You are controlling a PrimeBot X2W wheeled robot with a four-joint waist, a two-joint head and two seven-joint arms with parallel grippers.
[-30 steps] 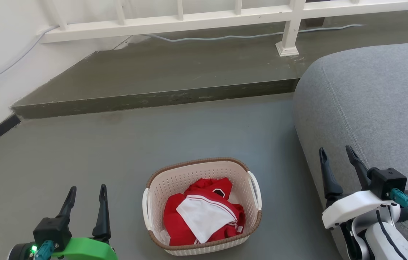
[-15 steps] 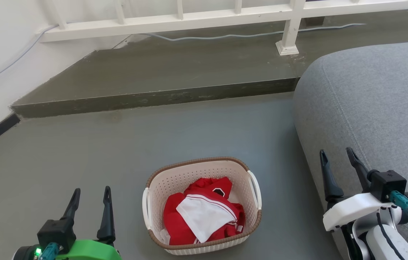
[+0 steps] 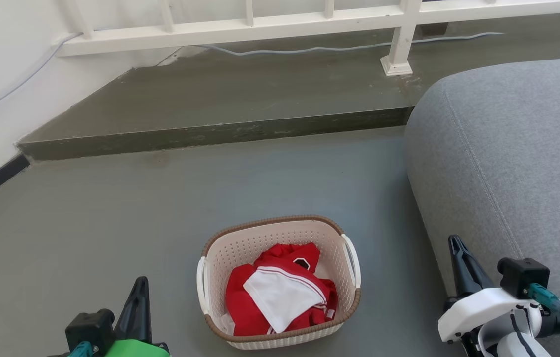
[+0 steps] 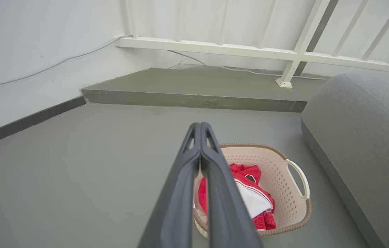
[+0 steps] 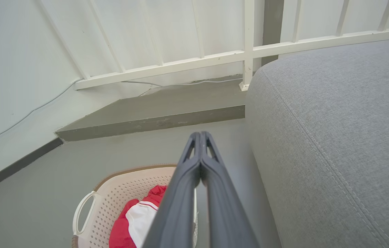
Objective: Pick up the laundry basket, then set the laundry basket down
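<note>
At the lower left of the head view, the left gripper point(image 3: 139, 287) points up the frame with its two dark fingers pressed together. It holds nothing and touches nothing, and its own wrist view shows the pair meeting at the tip. To its right and apart from it, at the lower centre, the laundry basket point(image 3: 260, 243) stands upright on the grey floor point(image 3: 111, 223) with a red and white garment point(image 3: 280, 297) heaped inside. The left-side handle point(image 3: 201, 292) faces the left gripper and the right-side handle point(image 3: 354, 260) faces the right gripper point(image 3: 456, 248), so the line from handle to handle runs across the frame and the basket sits between the two arms. Judged from the head view, the left gripper lies nearer its handle than the right one does, and each must travel inward towards the middle of the frame. At the lower right, the right gripper is likewise closed and empty, fingers pointing up the frame just beside the flank of the grey sofa point(image 3: 508, 148); whether it brushes the fabric cannot be told. In its wrist view the basket lies at the lower left, off to the side of the joined fingers. Both pairs of fingers would probably have to part before either can take a handle
</note>
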